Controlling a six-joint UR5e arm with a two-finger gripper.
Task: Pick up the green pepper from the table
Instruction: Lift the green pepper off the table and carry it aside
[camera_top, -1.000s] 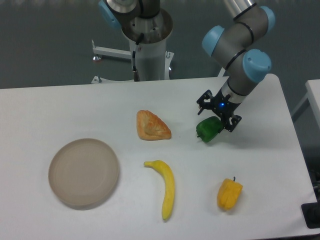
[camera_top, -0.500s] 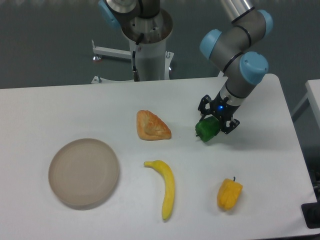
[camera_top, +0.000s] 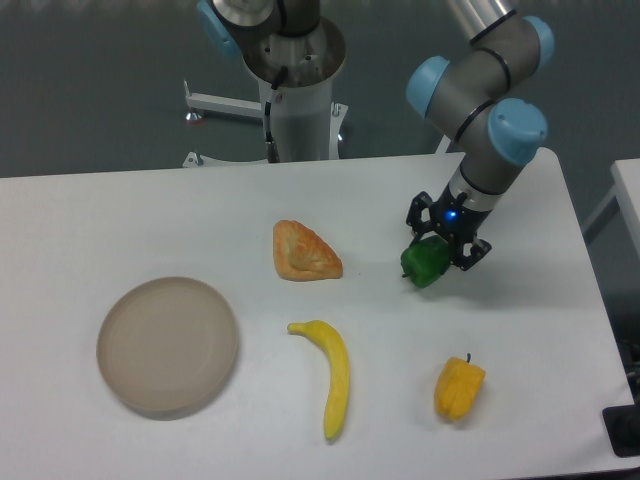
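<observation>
The gripper (camera_top: 440, 250) clamped the green pepper (camera_top: 425, 264) on the table (camera_top: 520, 330), at the pastry's (camera_top: 304, 252) three o'clock.

Table (camera_top: 120, 215) holds 5 items. Plate (camera_top: 167, 346) at front left. Pastry (camera_top: 304, 251) near centre, banana (camera_top: 333, 375) in front of it. Green pepper (camera_top: 427, 262) right of pastry, under the gripper (camera_top: 443, 243), whose fingers sit on either side of it. Yellow pepper (camera_top: 458, 388) front right, right of banana, well in front of green pepper.
</observation>
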